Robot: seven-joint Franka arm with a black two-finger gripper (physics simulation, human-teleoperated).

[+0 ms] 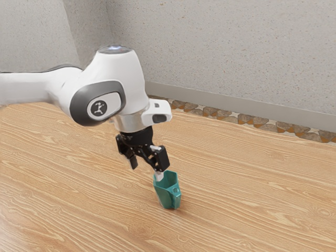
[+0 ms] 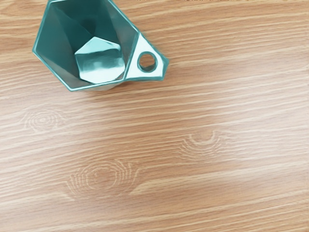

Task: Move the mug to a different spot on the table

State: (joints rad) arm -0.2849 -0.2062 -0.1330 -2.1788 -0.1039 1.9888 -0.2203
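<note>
As the one white arm leans over the wooden table, its single black gripper hangs just above the one teal mug, a little toward the exterior view's left of it. Its two fingers stand spread apart, jaws released and grasping nothing; whether the nearer fingertip touches the mug's rim cannot be told. The mug stands upright on the table. From the wrist view, the faceted mug shows one handle pierced by one round hole.
</note>
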